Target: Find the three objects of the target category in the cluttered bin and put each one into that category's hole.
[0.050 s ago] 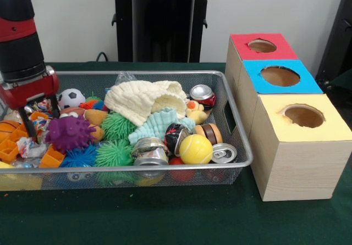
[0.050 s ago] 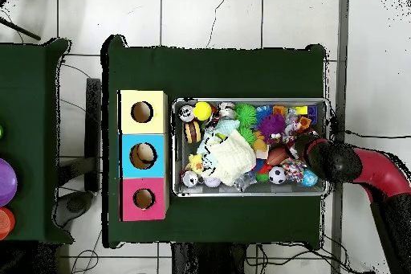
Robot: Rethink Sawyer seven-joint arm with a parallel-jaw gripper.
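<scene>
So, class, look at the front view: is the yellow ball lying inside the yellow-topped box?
No. The yellow ball lies in the wire bin among cans and toys, while the yellow-topped box stands beside the bin.

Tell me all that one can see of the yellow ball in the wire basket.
The yellow ball looks like a tennis ball: round, fuzzy, with a pale curved seam. It lies whole near the basket's front rim in the front view, toward the end beside the boxes. A crushed silver can lies at one side, another can's silver top at the other, a red object partly under it. The gripper is far from it.
</scene>
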